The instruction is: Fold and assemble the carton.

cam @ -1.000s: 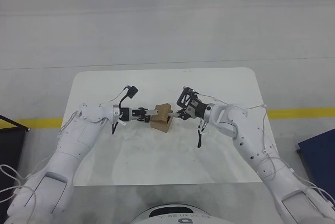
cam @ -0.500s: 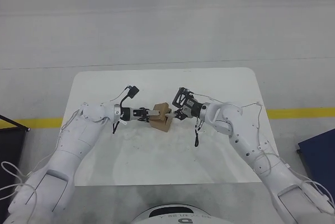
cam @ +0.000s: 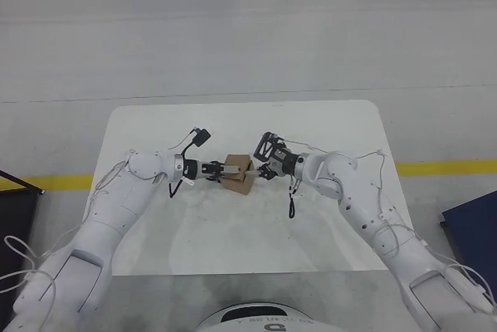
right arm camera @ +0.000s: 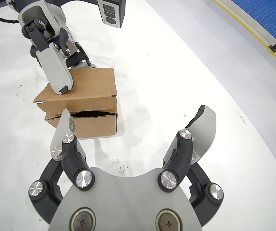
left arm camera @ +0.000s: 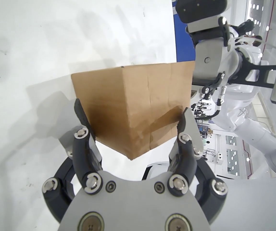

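Carton [cam: 240,173] mid-tabletop [cam: 331,224], top flap half down, dark gap beneath it. Left gripper [left arm camera: 131,108] fingers clamp the carton across one corner; one finger [right arm camera: 56,73] lies over the top flap. Right gripper [right arm camera: 133,112] fingers spread wide, one tip at the flap gap, the other well apart. Yellow floor line [cam: 451,167] and blue panel [right arm camera: 255,1] beyond the tabletop edge.

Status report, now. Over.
Left gripper clamped on carton. Right gripper open, one finger at its gaping seam. Flaps not yet shut.
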### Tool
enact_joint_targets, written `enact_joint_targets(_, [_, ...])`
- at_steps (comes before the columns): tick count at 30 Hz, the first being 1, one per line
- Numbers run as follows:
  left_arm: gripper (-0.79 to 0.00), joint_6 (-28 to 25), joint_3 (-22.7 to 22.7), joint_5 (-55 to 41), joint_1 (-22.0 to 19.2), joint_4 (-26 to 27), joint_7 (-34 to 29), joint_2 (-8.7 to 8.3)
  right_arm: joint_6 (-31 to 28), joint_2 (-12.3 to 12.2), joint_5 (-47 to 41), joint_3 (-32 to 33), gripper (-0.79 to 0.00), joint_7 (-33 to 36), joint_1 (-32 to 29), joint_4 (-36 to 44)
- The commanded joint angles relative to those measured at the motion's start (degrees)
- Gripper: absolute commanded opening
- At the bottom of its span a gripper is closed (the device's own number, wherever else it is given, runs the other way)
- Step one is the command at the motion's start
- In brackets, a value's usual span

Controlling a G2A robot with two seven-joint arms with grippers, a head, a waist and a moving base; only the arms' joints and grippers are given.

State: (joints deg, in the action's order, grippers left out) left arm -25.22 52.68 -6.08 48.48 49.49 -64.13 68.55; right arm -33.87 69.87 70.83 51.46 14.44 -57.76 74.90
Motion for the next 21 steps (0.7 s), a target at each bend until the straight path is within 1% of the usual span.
enact_joint_targets(1, [-0.089,0.21,-0.17,0.29,-0.06,0.01,0.15,0.03,-0.08,0.07,-0.09,-0.11,0.000,0.05,0.11,-0.20])
enact_joint_targets(9, [-0.099,1.17,-1.04,1.97,-0.48,-0.19,0.79,0.21,-0.06,0.33,0.20,-0.49,0.000,0.73,0.47,-0.83])
enact_joint_targets(13, [-0.086,1.41,-1.32,2.47,-0.73,-0.54,1.18,0.31,0.47,0.24,0.79,-0.13,0.000,1.55,0.21,-0.58])
enact_joint_targets(21, [-0.099,1.54,-1.71,2.80,-1.04,-1.10,1.43,0.47,1.77,-0.69,2.13,2.79,0.000,3.03,-2.03,2.26])
